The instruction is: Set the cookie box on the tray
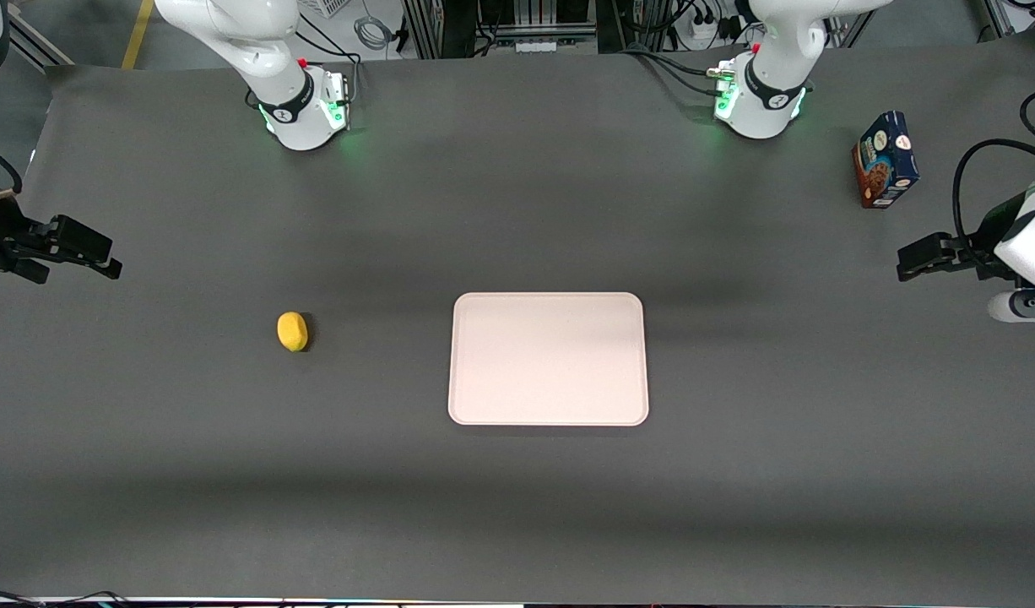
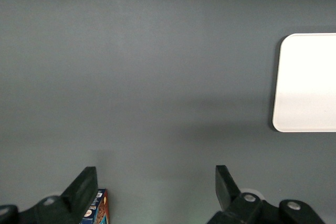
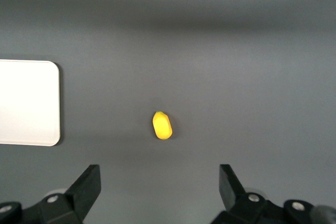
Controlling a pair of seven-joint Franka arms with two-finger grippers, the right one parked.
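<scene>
The cookie box (image 1: 885,160) stands upright on the dark mat toward the working arm's end of the table, navy with a brown cookie face. A corner of the cookie box (image 2: 100,209) shows beside one finger in the left wrist view. The pale pink tray (image 1: 549,359) lies flat at the table's middle, nearer the front camera than the box; its rounded corner shows as the tray (image 2: 307,85) in the wrist view. My left gripper (image 1: 914,257) hovers open with nothing between its fingers, nearer the front camera than the box. In its own view the gripper (image 2: 156,182) spans bare mat.
A small yellow lemon-like object (image 1: 292,331) lies on the mat toward the parked arm's end, level with the tray, and shows as the yellow object (image 3: 162,125) in the right wrist view. The two arm bases (image 1: 762,101) stand farthest from the front camera.
</scene>
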